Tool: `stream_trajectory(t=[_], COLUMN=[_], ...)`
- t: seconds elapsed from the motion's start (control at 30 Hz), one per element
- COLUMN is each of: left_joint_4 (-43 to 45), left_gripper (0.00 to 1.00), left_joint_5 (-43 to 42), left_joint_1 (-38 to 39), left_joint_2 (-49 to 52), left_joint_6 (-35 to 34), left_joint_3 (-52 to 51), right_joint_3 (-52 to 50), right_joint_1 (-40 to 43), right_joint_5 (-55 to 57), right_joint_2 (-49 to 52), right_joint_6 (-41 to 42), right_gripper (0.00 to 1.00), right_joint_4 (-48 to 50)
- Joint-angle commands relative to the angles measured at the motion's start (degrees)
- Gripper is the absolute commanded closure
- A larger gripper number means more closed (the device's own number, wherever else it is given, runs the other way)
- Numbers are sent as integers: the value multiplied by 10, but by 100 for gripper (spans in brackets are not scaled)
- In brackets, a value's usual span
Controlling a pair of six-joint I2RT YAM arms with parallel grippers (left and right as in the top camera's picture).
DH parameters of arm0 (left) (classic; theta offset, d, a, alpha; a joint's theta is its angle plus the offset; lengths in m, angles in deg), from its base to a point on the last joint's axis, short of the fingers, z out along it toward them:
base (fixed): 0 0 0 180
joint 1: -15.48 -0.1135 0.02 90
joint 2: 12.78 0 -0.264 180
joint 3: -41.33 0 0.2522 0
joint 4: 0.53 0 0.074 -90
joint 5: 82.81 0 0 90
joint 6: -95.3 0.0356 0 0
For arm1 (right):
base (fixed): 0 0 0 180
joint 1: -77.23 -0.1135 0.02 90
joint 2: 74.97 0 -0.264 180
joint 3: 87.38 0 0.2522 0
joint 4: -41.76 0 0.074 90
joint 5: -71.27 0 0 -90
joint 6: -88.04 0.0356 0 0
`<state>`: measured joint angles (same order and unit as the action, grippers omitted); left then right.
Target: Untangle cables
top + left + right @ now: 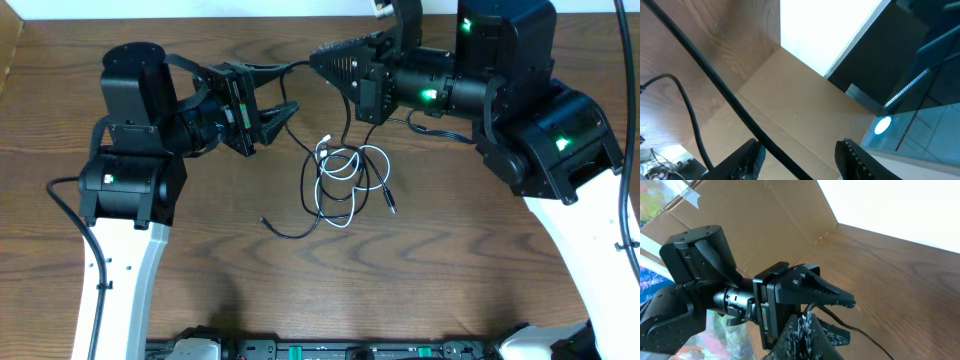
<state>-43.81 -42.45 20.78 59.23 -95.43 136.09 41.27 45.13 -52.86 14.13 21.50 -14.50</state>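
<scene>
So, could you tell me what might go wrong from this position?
1. The left gripper and right gripper sit close, tips facing; a careless move could knock them together.
2. A black cable runs between the left gripper's open fingers unclamped, so it may slip out.
3. The white cable overlaps the black cables on the table, so pulling may drag the whole tangle rather than free one.
</scene>
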Motion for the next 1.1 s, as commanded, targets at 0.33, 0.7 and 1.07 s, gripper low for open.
stream_trajectory(t=[0.33,0.7,1.07], left_joint_4=[3,3,77], left_gripper=[81,93,93], left_joint_5=[-9,31,148], left_joint_1=[-2,-2,-3], left_joint_2=[6,7,5], left_joint_6=[-1,39,267], left_joint_3=[-1,-1,0], right_joint_3=[-3,-3,-3], right_joint_1=[0,9,73], right_joint_5=[-12,11,162], right_joint_2=[-5,-5,-5], right_joint_6=[-2,-4,-4], right_gripper=[99,99,18], right_joint_4=[-1,-20,-178])
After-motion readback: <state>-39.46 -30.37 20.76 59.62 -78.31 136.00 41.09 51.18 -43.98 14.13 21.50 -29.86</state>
